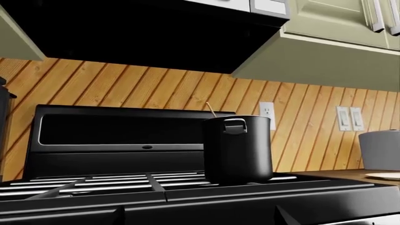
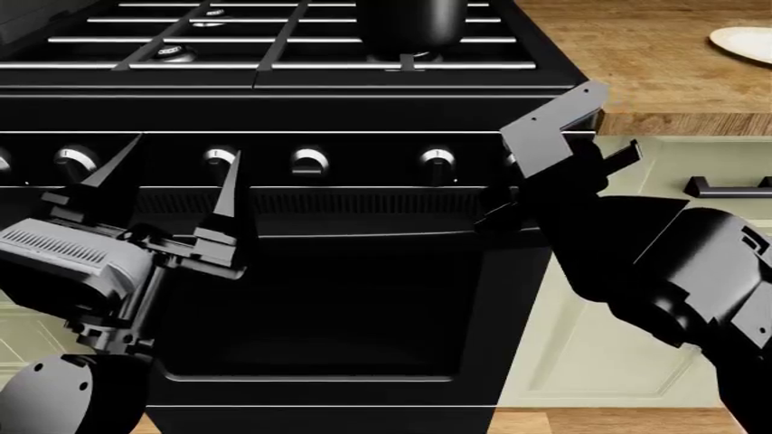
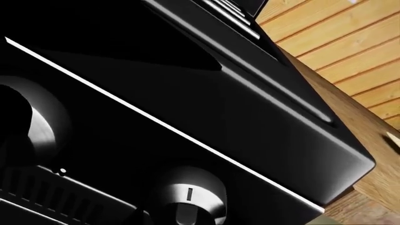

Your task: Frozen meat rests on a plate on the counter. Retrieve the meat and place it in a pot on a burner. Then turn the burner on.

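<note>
The black pot (image 1: 237, 147) stands on the stove grate (image 1: 93, 180), and only its base (image 2: 417, 23) shows in the head view. A thin pale skewer end (image 1: 211, 109) sticks up past the pot's rim; the meat itself is hidden inside. The burner under the pot is hidden. The white plate (image 2: 742, 41) lies bare on the wood counter (image 2: 639, 63). My left gripper (image 2: 181, 152) is open in front of the knob row, holding nothing. My right gripper (image 2: 616, 122) is at the stove's right front corner, fingers apart, with the rightmost knob (image 3: 187, 197) close before it.
Silver knobs (image 2: 309, 161) line the black stove front above the oven door (image 2: 325, 298). Another burner head (image 2: 179, 54) shows under the left grate. A grey container (image 1: 381, 150) stands on the counter by the plate edge (image 1: 384, 176). Cream cabinet fronts (image 2: 603, 362) sit right of the oven.
</note>
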Robot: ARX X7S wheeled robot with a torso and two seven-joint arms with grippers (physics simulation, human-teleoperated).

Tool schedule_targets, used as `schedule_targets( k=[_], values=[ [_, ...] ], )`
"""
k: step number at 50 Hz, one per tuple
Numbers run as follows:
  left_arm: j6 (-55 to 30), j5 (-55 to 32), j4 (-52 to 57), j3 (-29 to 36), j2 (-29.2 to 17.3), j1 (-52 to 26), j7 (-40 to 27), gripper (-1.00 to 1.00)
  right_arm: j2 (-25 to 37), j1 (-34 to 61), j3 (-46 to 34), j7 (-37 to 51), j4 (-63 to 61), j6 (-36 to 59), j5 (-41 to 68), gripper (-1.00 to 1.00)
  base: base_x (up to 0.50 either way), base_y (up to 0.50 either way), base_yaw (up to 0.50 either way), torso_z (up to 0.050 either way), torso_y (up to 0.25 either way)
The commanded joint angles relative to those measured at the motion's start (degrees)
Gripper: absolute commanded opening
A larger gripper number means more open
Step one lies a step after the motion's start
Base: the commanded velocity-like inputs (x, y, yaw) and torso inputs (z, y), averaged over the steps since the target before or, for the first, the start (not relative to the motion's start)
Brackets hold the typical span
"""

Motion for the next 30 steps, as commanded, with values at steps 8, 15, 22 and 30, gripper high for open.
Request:
schedule_targets(
  k=[8,15,22,30],
  values=[
    [0.1,0.0,-0.1,0.1,-0.1,-0.1,-0.1,1.00,0.9,-1.8,0.0,1.1,-2.2,0.5,7.7,1.00,0.00,0.00,0.00,0.000,0.001],
    [0.2,0.0,0.0,0.2,-0.2,0.0,-0.2,1.00,1.8,-2.3,1.3,3.3,-3.9,1.1,9.2,1.00,0.00,0.00,0.00,0.000,0.000],
    [0.2,-0.2,0.1,0.2,-0.2,0.1,-0.2,1.00,3.0,-2.3,3.0,6.2,-6.7,1.8,10.8,1.00,0.00,0.00,0.00,0.000,0.000],
    [0.2,-0.3,0.4,0.2,-0.4,0.2,-0.3,1.00,4.2,-2.2,4.6,9.2,-9.7,2.7,12.7,1.00,0.00,0.00,0.00,0.000,0.000]
  ],
)
